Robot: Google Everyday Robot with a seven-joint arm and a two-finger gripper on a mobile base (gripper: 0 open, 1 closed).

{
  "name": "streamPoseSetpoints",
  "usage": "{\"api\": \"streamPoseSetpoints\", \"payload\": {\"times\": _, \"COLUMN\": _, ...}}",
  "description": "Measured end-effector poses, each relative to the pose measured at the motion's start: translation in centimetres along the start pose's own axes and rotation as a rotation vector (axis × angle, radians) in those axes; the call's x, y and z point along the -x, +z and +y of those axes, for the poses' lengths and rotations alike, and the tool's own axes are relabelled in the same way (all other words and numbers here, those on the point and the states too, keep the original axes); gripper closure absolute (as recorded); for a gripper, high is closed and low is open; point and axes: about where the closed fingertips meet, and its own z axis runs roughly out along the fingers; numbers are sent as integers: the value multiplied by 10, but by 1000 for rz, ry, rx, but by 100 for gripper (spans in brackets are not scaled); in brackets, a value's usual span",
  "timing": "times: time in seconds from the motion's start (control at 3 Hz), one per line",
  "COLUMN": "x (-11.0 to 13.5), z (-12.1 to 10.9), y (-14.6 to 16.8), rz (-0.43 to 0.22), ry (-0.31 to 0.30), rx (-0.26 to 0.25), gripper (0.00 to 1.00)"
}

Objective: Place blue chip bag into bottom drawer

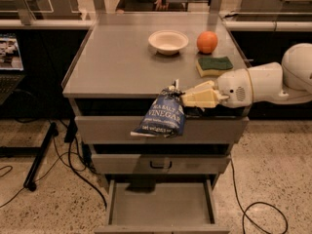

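Speckled stone floor [273, 160] runs under the whole scene, with black cables [73, 165] trailing across it on the left and one more looping at lower right.

Grey metal cabinet [122, 62] stands mid-frame, flat top, three drawers in its front.

White robot arm [265, 84] reaches in from the right edge at the height of the cabinet top's front edge.

Bottom drawer [161, 206] is pulled out toward the camera, its grey floor and low front lip exposed. Middle drawer [195, 164] is closed and has a dark loop handle. Top drawer [102, 129] is closed too.

Blue chip bag [162, 117] hangs in the air in front of the top drawer's face, just below the front edge of the cabinet top, above the bottom drawer and well apart from it. White lettering "VINEGAR" faces the camera. The bag tilts, lower end to the left.

Gripper [184, 98] sits at the front edge of the cabinet top, right of centre, its cream fingers [199, 97] pointing left. Jaws are clenched on the bag's crumpled top end; the bag dangles from them.

Sponge [214, 65], green top over yellow, lies on the cabinet top near the right side. Pale bowl [168, 41] stands toward the back. Orange [207, 42] sits just right of the bowl, behind the sponge.
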Motion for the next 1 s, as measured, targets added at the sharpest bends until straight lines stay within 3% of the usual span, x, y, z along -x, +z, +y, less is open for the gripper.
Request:
{"api": "streamPoseSetpoints", "payload": {"times": 0.67, "x": -5, "z": 0, "y": 9, "rz": -5, "ry": -5, "rx": -31, "gripper": 100}}
{"api": "streamPoseSetpoints", "payload": {"times": 1.0, "x": -23, "z": 0, "y": 11, "rz": -45, "ry": 12, "rx": -86, "gripper": 100}}
